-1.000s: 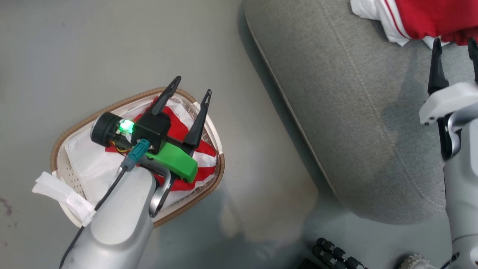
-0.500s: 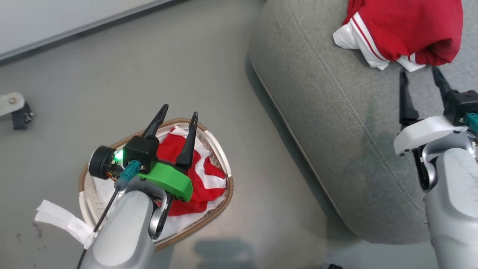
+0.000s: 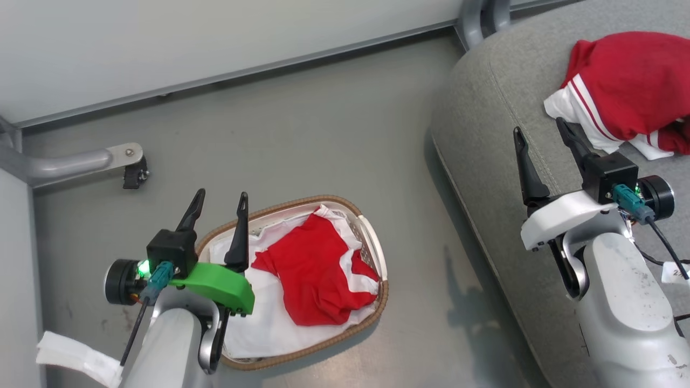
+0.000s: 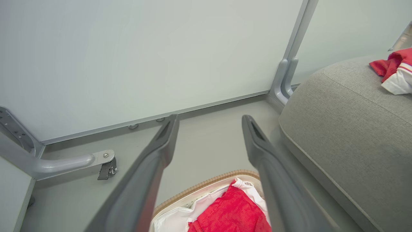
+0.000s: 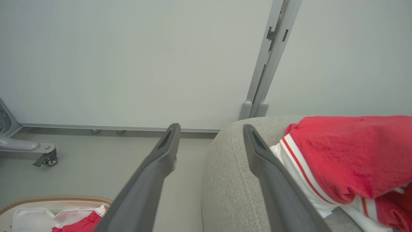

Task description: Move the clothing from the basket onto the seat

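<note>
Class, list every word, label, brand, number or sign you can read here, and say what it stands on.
Nothing reads in full.
White tag at the head view's right edge: dark mark, too small to read.
The striped red garment on the sofa: no lettering.
The crumpled red garment in the basket: no lettering.

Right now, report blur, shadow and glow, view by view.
Head view: a soft shadow on the floor beside the basket, a green lamp glowing by the left claw. Left wrist view: that claw blurs toward the lens. Right wrist view: the right claw blurs likewise; the clothing is sharp.
</note>
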Tool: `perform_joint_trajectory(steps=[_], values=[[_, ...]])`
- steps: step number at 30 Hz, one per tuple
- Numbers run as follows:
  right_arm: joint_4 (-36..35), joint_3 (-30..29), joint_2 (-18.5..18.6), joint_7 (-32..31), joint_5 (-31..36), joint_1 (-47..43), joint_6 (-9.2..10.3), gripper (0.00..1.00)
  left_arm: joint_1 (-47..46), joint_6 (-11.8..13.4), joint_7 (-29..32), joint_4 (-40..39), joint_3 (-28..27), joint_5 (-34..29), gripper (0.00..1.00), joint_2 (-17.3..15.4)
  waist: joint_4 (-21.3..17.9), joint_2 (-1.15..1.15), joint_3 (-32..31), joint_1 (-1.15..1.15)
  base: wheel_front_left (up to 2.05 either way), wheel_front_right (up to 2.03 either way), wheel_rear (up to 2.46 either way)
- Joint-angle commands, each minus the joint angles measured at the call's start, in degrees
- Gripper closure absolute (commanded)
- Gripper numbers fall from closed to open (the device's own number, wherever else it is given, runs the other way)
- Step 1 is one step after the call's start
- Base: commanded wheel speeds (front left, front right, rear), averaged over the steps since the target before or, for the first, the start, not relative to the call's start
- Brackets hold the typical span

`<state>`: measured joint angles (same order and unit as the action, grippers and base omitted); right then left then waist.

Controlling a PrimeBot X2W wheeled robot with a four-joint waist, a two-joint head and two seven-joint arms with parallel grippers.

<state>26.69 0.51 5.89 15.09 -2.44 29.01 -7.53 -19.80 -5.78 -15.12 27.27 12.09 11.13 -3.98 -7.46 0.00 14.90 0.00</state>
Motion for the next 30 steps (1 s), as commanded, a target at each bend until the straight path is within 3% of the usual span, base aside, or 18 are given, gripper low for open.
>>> perform_joint_trajectory(steps=[1, 8, 20, 30], values=[[0.15, 0.1, 0.2, 0.11, -0.82, -1.31, 0.08, 0.0, 1.69, 0.44, -0.05, 0.48, -0.85, -0.19, 0.0, 0.31, 4.11, 0.0, -4.25, 0.0, 0.0, 0.0, 0.0], [0.58, 1.33, -0.52, 0.11, -1.68, -5.73, 0.08, 0.0, 6.45, 1.32, -0.05, 1.74, -5.52, -1.76, 0.0, 0.5, 6.29, 0.0, -8.81, 0.0, 0.0, 0.0, 0.0], [1.23, 4.4, -0.2, 0.11, -3.28, -12.95, 0.08, 0.0, 14.32, 1.78, -0.05, 0.42, -11.36, -3.13, 0.0, 0.87, 6.47, 0.0, -12.77, 0.0, 0.0, 0.0, 0.0], [0.51, 4.13, -1.11, 0.11, -4.09, -16.81, 0.08, 0.0, 18.38, 2.25, -0.05, -1.46, -12.71, -1.91, 0.0, 1.02, 6.22, 0.0, -14.16, 0.0, 0.0, 0.0, 0.0]])
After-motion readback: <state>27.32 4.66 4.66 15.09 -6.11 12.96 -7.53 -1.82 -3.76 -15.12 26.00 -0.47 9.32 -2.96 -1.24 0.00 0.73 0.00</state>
